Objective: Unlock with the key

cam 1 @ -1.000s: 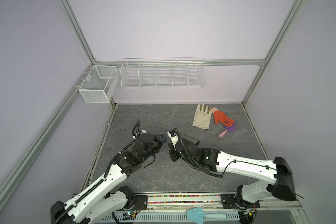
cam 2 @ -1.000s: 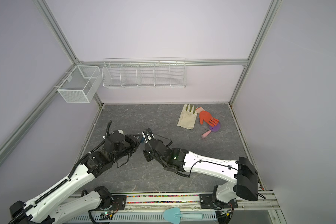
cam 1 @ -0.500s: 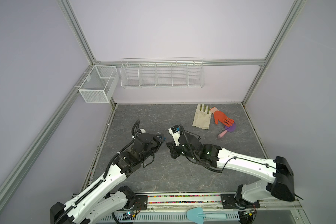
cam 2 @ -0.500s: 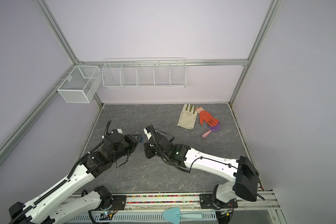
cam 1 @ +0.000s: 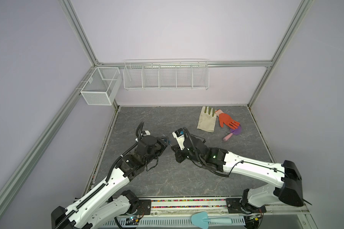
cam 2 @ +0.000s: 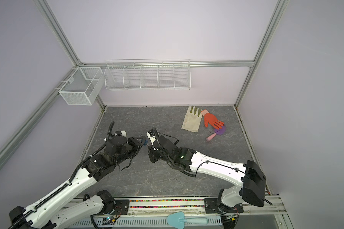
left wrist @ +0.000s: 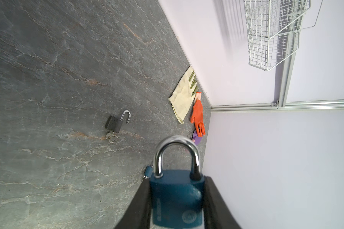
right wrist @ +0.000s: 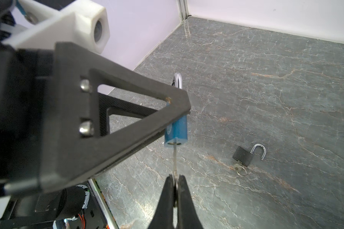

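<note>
Right wrist view: your right hand (right wrist: 175,179) pinches the silver key (right wrist: 174,159), seated lengthwise in the blue padlock (right wrist: 176,131) your left hand (left wrist: 177,185) clamps.

Blue padlock (left wrist: 176,200), silver shackle (left wrist: 177,139) closed, suspended in the air, body upright, thin silver key (right wrist: 174,160) in its base keyhole

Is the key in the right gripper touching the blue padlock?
Touching. The right wrist view shows the blade of the key running straight into the bottom of the blue padlock, with no gap.
</note>
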